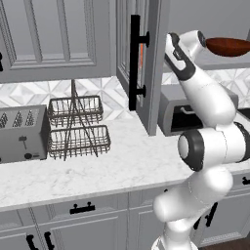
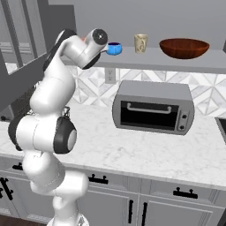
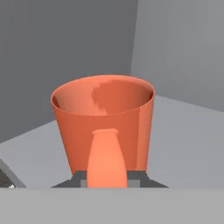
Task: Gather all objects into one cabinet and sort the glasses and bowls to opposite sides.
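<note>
Orange, smooth and tapered, the cup (image 3: pixel 103 122) stood upright on the matte grey cabinet shelf (image 3: pixel 183 144), its handle at 6 o'clock in the hand view. The gripper (image 3: pixel 107 177) was closed on that handle.

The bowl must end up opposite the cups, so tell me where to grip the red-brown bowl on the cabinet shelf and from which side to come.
Grip the red-brown bowl by its rim, one finger inside and one outside the wall, since it looks too broad to span. It sits upright on the shelf, so come from the open front, at the near edge. The beige mug and blue cup stand apart to its left, so they should not be in the way.
</note>
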